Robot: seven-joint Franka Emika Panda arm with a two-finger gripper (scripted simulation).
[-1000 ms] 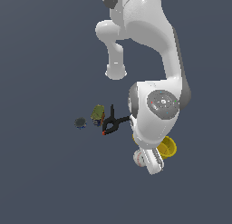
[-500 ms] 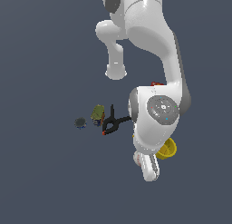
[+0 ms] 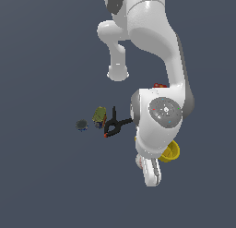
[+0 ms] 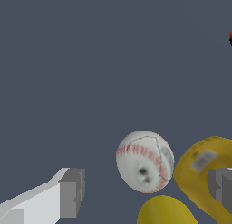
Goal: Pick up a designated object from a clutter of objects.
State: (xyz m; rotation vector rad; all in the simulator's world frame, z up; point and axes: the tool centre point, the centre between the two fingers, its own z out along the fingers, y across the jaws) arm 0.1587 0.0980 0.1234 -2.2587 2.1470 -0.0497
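While the hand gapes wide, the baseball sits untouched between its fingers.

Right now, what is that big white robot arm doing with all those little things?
The white robot arm is reaching down over a bunch of small things to grab the baseball. Its claw is open, with one finger on each side of the ball, but it is not holding it yet. A yellow cup sits right next to the ball. A black clamp and a few small green and dark bits lie off to the exterior view's left, away from the claw.
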